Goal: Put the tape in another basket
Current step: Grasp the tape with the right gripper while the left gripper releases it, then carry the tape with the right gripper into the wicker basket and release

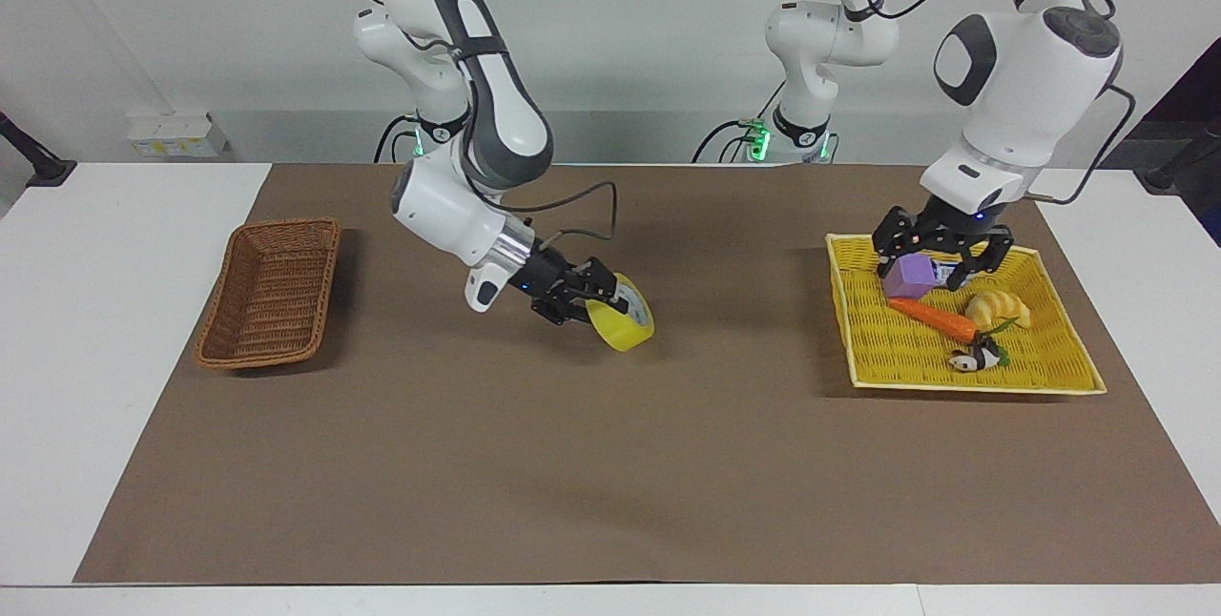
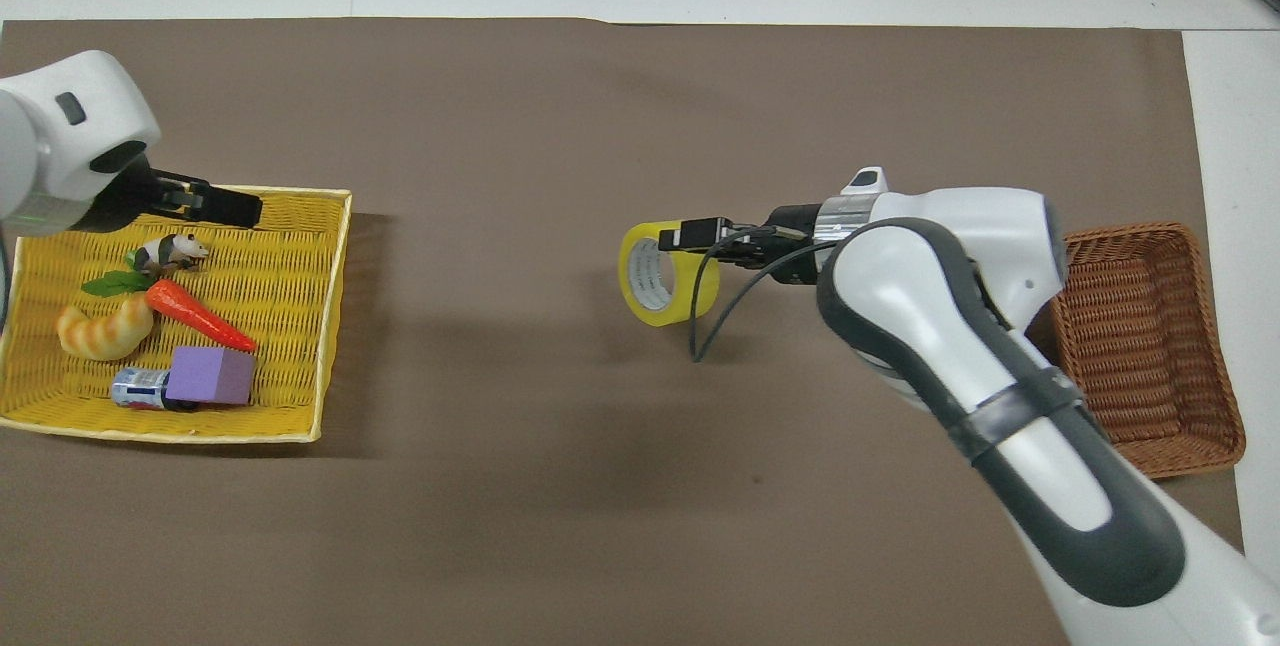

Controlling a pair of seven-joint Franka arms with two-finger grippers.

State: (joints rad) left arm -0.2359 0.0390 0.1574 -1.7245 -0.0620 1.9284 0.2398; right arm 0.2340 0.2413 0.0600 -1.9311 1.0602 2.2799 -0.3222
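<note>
Brown paper covers the middle of your white table [image 1: 114, 330], with a pale wall at the robots' end. Your right gripper [image 1: 584, 295] hangs over the centre of the paper, its fingers closed on the rim of the wide roll of translucent yellow packing tape [image 1: 621, 313] [image 2: 667, 273], which tilts in the air clear of the surface. The narrow dark-brown woven wicker basket [image 1: 271, 292] [image 2: 1150, 346] sits at the right arm's end of the table, well apart from the tape, and you can see nothing inside it. Your left gripper [image 1: 940, 249] [image 2: 215, 205] is over the bright yellow square woven basket [image 1: 1040, 373] [image 2: 290, 326] at the left arm's end, fingers spread and holding nothing. In that basket lie a purple block [image 1: 910, 274], an orange toy carrot [image 1: 933, 318], a pale croissant-shaped toy [image 1: 998, 308], a small panda figure [image 1: 973, 360] and a small can [image 2: 137, 388] beside the block.
</note>
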